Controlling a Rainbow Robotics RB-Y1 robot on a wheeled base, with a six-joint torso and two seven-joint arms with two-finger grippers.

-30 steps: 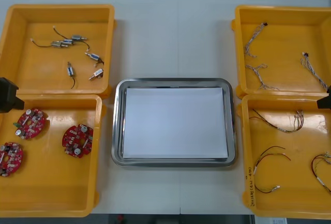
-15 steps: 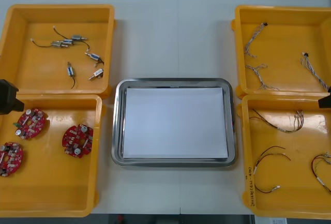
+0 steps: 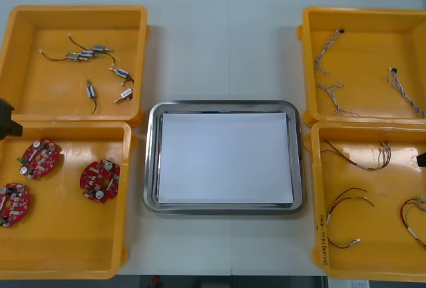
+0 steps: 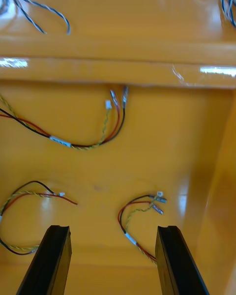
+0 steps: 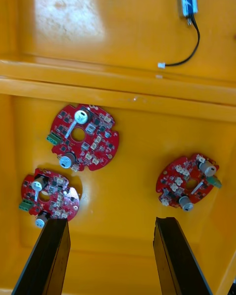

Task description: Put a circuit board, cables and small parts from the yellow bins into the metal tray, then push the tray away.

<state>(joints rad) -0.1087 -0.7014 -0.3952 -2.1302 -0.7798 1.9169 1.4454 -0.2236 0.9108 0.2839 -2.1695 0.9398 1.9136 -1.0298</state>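
Three round red circuit boards [image 3: 100, 181] lie in the near left yellow bin [image 3: 66, 235]. My left gripper [image 5: 113, 258] hangs open above that bin, the boards [image 5: 83, 136] ahead of its fingers, and it shows at the table's left edge [image 3: 5, 118]. Over the near right bin [image 3: 373, 215] my right gripper [image 4: 114, 260] stands open above red and yellow cables [image 4: 140, 216], and it shows at the right edge [image 3: 421, 158]. The metal tray [image 3: 152, 161], white inside, sits between the bins with nothing in it.
The far left bin [image 3: 40, 88] holds several small metal parts [image 3: 120, 72]. Twisted blue and white cables [image 3: 329, 92] lie in the far right bin [image 3: 366, 62]. Bare table stretches beyond the tray's far side.
The left gripper has slid out toward the left edge. The right gripper has moved from the rim between the right bins to over the near right bin.
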